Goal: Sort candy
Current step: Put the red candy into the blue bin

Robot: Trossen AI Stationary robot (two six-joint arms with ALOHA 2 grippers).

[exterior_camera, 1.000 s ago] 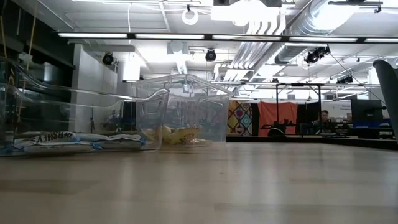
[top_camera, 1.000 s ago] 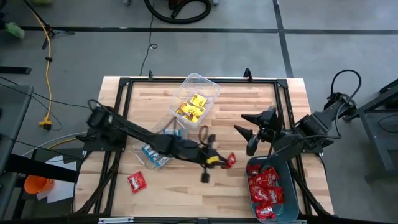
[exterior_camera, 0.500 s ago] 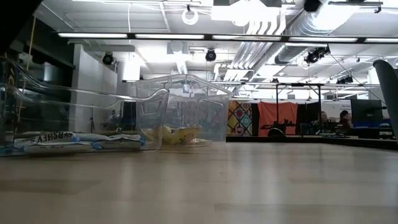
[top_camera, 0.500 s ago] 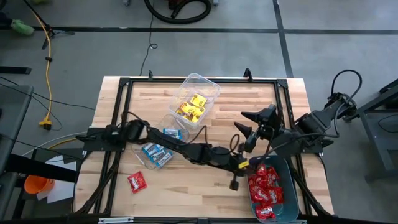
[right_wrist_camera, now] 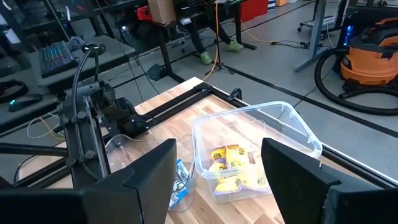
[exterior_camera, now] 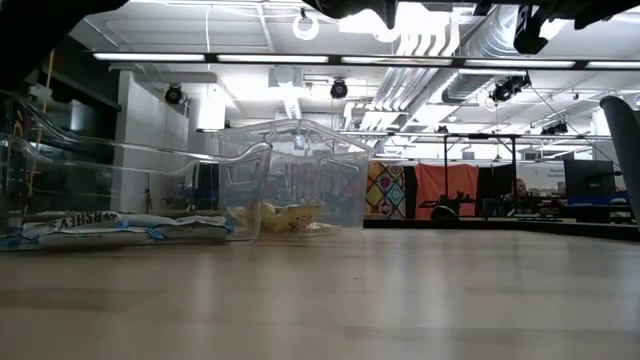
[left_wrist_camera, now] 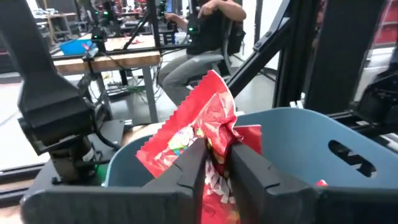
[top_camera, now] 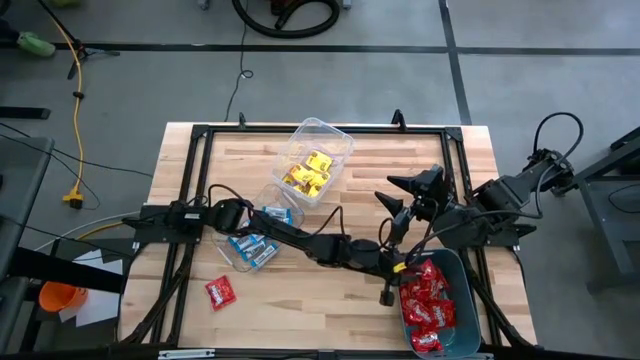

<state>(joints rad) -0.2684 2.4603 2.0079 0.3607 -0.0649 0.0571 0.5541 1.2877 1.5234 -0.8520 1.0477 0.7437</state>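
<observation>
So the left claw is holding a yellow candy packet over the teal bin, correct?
Not quite: the packet is red, not yellow. The left wrist view shows the left claw pinching a red candy packet over the teal bin; the high view places it at that bin's rim.

Two clear tubs [exterior_camera: 240, 185] on wooden tabletop [exterior_camera: 400, 290]: left holds blue-white candy [exterior_camera: 120, 226], farther one yellow candy [exterior_camera: 285, 216].
</observation>
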